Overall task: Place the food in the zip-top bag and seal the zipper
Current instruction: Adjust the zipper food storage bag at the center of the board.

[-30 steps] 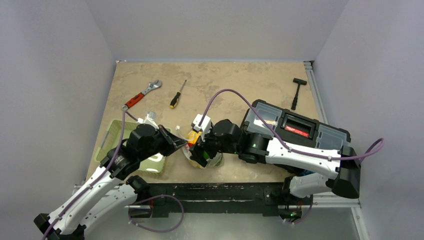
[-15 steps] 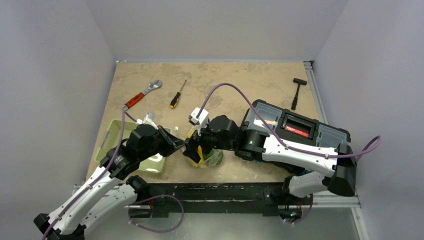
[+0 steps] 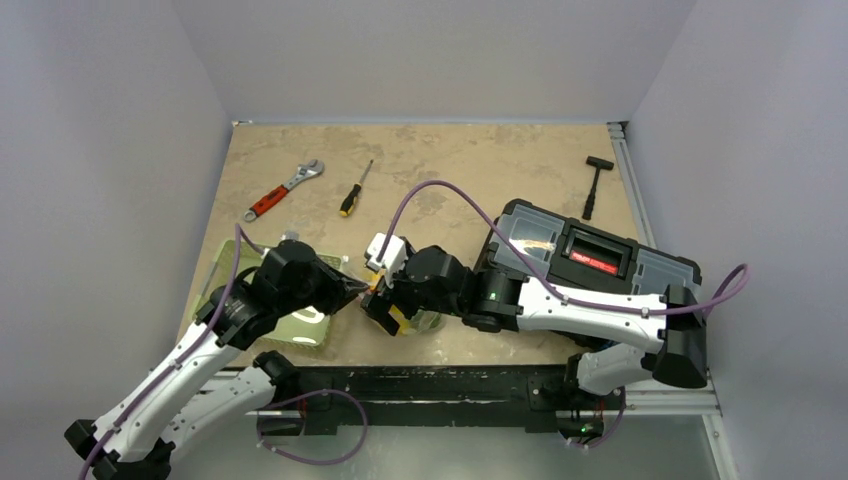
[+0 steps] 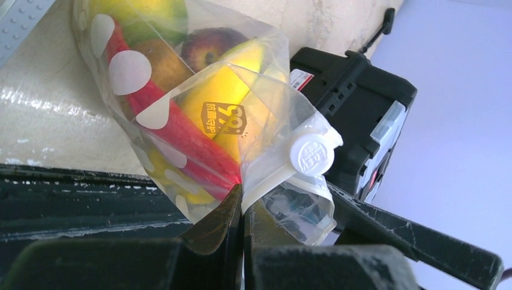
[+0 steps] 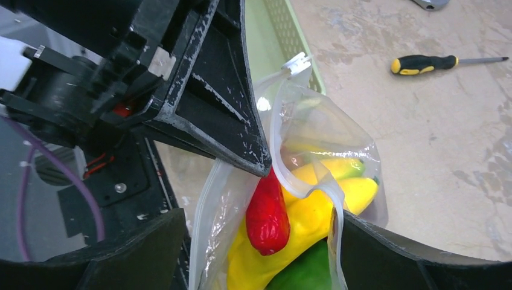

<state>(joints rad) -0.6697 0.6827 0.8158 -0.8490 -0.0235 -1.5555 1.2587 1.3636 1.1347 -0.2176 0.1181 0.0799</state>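
A tan counter (image 3: 450,160) carries a black toolbox (image 3: 600,255) on the right and a pale green mesh basket (image 3: 225,265) at the near left. Between them, by the near edge, sits the clear dotted zip-top bag (image 4: 199,109), mouth open. The left claw (image 4: 243,193) is pressed together, pinching the bag's edge. The right claw (image 5: 259,238) stands spread, straddling the mouth. Inside lies the food (image 4: 223,103) (yellow and green pieces, plus a red chilli (image 5: 265,211)).

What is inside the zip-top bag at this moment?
Through the clear zip-top bag I see a long red chilli, a yellow piece, a dark red fruit and a green one. Whatever lies beneath these is covered.
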